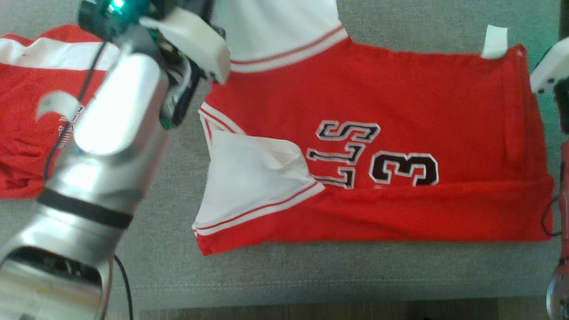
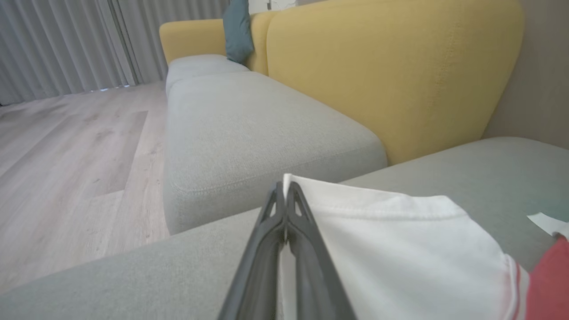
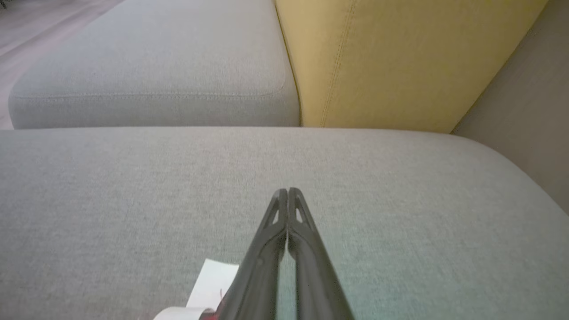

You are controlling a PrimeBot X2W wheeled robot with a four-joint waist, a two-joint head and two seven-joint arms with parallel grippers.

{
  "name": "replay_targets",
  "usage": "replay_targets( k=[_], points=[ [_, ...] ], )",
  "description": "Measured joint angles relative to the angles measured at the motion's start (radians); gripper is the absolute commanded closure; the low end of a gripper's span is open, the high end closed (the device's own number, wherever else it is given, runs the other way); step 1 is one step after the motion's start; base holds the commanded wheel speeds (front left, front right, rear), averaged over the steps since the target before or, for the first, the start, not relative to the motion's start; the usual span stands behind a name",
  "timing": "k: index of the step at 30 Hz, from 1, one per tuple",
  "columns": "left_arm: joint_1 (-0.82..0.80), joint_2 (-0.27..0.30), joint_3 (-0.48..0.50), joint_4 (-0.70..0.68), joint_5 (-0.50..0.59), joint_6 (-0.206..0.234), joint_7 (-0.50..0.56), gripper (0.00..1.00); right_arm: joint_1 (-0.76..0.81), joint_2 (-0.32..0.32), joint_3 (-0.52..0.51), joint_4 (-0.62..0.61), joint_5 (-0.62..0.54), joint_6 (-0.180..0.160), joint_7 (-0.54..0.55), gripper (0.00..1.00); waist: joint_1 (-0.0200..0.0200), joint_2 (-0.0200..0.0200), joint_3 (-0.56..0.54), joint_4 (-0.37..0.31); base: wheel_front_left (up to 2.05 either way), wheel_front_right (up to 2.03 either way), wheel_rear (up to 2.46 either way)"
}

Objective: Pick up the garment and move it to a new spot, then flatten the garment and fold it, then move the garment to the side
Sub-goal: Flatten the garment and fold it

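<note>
The garment (image 1: 378, 89) is a red jersey with white sleeves and black lettering, spread on the grey sofa cushion (image 1: 311, 275). Its lower sleeve (image 1: 249, 178) lies folded onto the body, and the bottom edge is folded up. My left forearm (image 1: 115, 115) reaches up to the upper white sleeve (image 1: 275, 26). My left gripper (image 2: 286, 184) is shut on that sleeve (image 2: 400, 249), with white cloth showing between the fingers. My right gripper (image 3: 288, 190) is shut over bare cushion (image 3: 400, 200), no cloth at its tips. A white label (image 3: 213, 280) lies beside its fingers at the hem corner (image 1: 494, 41).
A second red and white garment (image 1: 26, 111) lies at the left. A yellow backrest (image 2: 391, 75) rises behind the cushion, and another grey seat (image 2: 249, 129) adjoins it. Wooden floor (image 2: 66, 155) lies beyond. A black cable (image 1: 124, 284) hangs by my left arm.
</note>
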Motion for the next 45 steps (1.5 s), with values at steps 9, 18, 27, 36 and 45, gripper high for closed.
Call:
replay_targets(
  k=[9,18,27,36,45],
  points=[
    [-0.118,-0.007,0.035,0.119,0.0,-0.008,-0.049,1.0,-0.098,0.018,0.016,0.06,-0.001,0.0,-0.145,1.0,0.0,0.0,0.019,-0.016,0.0,0.0,0.0],
    [-0.136,-0.029,0.051,0.185,-0.006,-0.014,-0.072,1.0,-0.142,0.018,0.031,0.143,0.003,0.0,-0.22,1.0,0.0,0.0,0.019,-0.017,0.0,0.0,0.0],
    [-0.098,-0.049,0.047,0.182,0.018,-0.023,-0.073,1.0,-0.137,0.009,0.035,0.182,0.03,0.0,-0.257,1.0,0.0,0.0,-0.019,-0.014,0.0,0.0,0.0],
    [0.049,-0.08,0.031,0.192,0.033,-0.026,-0.073,1.0,0.008,-0.006,0.034,0.164,0.082,0.0,-0.217,0.0,0.0,0.0,-0.096,-0.009,0.0,0.0,0.0],
    [0.112,-0.091,0.081,0.232,0.046,0.01,-0.073,0.0,0.144,0.041,0.035,0.019,0.126,0.0,-0.21,0.0,0.0,0.0,-0.191,-0.028,0.0,0.0,0.0]
  ],
)
